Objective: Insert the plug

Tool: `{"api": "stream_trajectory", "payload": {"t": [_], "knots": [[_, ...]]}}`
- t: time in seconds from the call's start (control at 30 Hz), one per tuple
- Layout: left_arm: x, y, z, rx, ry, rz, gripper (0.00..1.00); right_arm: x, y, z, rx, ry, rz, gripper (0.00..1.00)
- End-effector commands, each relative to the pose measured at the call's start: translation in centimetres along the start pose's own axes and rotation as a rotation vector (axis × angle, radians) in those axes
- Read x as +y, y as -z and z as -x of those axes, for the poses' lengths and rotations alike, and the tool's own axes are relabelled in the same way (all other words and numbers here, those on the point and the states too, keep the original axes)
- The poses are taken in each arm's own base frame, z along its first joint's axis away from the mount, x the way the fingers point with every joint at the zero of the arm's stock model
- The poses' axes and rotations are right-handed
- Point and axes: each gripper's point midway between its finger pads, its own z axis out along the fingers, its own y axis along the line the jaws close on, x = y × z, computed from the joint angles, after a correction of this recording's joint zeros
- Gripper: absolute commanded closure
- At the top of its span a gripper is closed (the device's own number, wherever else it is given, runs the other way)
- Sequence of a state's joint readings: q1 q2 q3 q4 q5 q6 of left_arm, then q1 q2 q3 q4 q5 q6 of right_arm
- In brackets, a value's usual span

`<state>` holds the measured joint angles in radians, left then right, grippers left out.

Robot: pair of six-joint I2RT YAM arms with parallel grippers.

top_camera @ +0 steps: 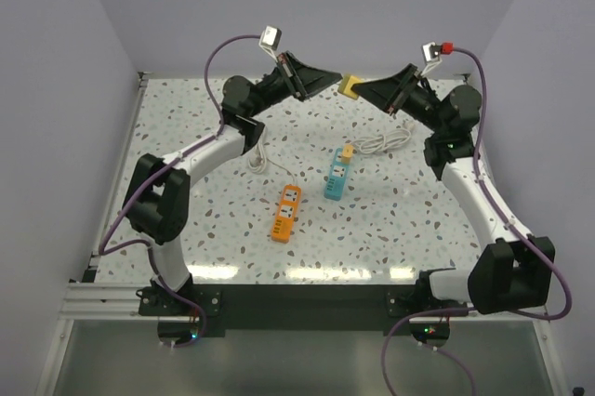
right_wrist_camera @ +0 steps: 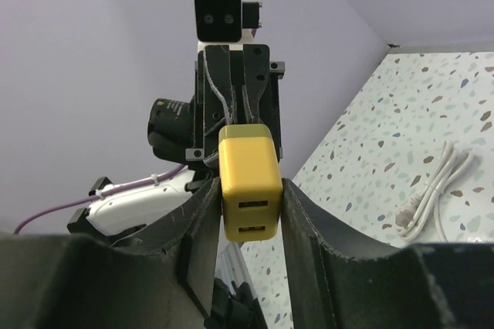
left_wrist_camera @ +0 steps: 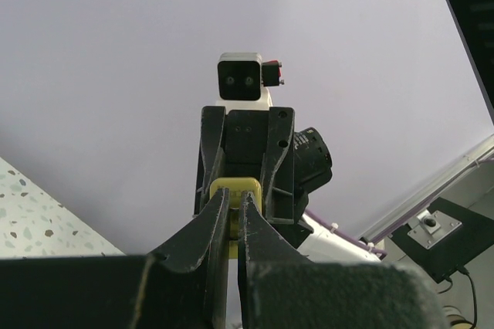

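We see our left gripper point(left_wrist_camera: 234, 199), two black plastic fingers pressed nearly together, pinching the near end of a small yellow-tan blocky plug point(left_wrist_camera: 235, 184). Facing us, the right gripper point(left_wrist_camera: 236, 190) brackets that plug with its black fingers, a white box camera point(left_wrist_camera: 240, 76) mounted above it. Behind spreads a plain lavender wall point(left_wrist_camera: 116, 74); a speckled terrazzo tabletop point(left_wrist_camera: 31, 225) shows lower left.

A speckled terrazzo table point(top_camera: 418, 219) carries an orange power strip point(top_camera: 286, 213) near its middle, lying roughly near-to-far. A teal power strip point(top_camera: 336, 179) lies just to its right and a little farther, apart from it. A white cable point(top_camera: 257, 160) curls at the left, trailing toward the orange strip's far end. A second coiled white cable point(top_camera: 382, 142) lies at the far right. Pale lavender walls point(top_camera: 325, 6) enclose the table.
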<state>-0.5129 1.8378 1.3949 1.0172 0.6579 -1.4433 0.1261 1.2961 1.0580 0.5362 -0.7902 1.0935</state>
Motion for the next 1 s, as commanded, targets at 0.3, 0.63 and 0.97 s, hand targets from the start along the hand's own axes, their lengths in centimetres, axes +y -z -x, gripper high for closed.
{"api": "stream_trajectory", "payload": {"t": [0.3, 0.63, 0.97], "knots": [[-2.1, -2.6, 0.0, 0.018, -0.066, -0.081, 1.0, 1.8, -0.7, 0.0, 0.071, -0.004, 0.087, 1.0], [-0.2, -1.1, 0.7, 0.017, -0.092, 0.002, 0.0, 1.0, -1.0, 2.0, 0.047, 0.058, -0.023, 1.0], [5.1, 8.0, 4.6, -0.052, -0.23, 0.363, 0.0, -4.7, 0.9, 2.0, 0.151, 0.103, -0.412, 1.0]]}}
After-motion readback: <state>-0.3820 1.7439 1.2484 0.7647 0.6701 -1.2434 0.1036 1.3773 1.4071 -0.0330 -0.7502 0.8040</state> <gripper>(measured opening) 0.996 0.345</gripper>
